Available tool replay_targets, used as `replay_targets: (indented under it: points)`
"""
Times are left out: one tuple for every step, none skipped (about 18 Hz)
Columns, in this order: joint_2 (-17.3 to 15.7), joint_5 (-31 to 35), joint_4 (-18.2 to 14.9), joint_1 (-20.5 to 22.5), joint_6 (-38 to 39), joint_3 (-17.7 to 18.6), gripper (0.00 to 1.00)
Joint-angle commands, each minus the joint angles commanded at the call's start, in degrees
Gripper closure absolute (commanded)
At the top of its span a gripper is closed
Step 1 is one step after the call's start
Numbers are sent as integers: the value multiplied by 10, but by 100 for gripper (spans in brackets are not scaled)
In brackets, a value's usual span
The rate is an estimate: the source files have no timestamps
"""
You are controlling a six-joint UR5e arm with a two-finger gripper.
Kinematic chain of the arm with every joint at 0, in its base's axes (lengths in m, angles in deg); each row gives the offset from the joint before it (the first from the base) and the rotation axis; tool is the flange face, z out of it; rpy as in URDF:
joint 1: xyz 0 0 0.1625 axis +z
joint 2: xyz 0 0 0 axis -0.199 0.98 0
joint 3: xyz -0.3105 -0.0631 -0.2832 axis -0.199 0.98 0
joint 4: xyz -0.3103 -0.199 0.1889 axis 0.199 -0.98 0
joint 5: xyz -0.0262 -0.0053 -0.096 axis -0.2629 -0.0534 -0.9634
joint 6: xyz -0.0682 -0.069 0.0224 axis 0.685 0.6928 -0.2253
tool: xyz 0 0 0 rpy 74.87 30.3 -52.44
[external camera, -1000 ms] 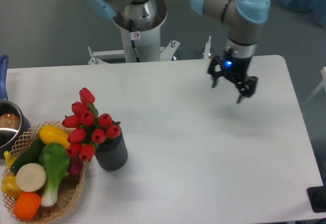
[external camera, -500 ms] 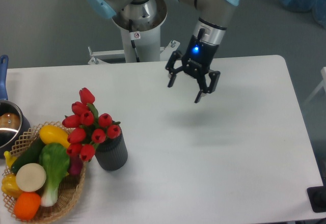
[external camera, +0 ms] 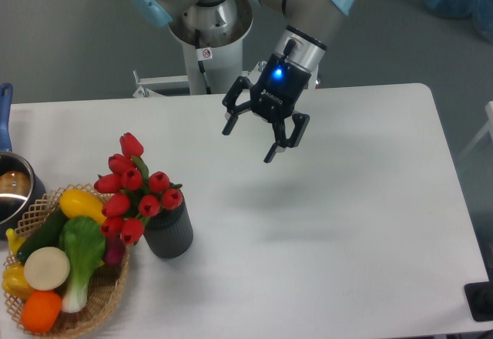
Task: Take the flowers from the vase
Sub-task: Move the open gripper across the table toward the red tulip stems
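The flowers, a bunch of red tulip buds with green stems, stand in the vase, a short dark grey ribbed cylinder at the left of the white table. My gripper hangs open above the table's middle rear, up and to the right of the flowers and well apart from them. Nothing is between its black fingers, and a blue light glows on its wrist.
A wicker basket of vegetables, with a bok choy, sits just left of the vase, touching the flowers' side. A metal pot with a blue handle is at the left edge. The robot base stands behind the table.
The gripper has travelled left across the table's rear, from the right side toward the middle, and stayed open. The flowers and vase have not moved.
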Motion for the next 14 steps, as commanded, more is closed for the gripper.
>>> replay_targets:
  points:
    - [9, -2, 0, -7, 21, -11, 0]
    - [21, -2, 1, -20, 33, -24, 0]
    - [37, -1, 0, -32, 37, -39, 0]
    - [50, -2, 1, -40, 37, -47, 0]
    - [61, -1, 2, -51, 38, -56, 0]
    - [71, 1, 4, -62, 40, -61, 0]
    - [78, 2, 7, -67, 44, -62, 0]
    - [80, 3, 8, -72, 49, -61, 0]
    - [86, 3, 8, -81, 51, -62, 0]
    - [89, 4, 8, -86, 52, -62, 0]
    - [91, 4, 8, -90, 52, -61, 0]
    - [91, 3, 8, -95, 52, -58, 0]
    - [94, 3, 8, -103, 52, -56, 0]
    - [95, 3, 8, -106, 52, -55, 0]
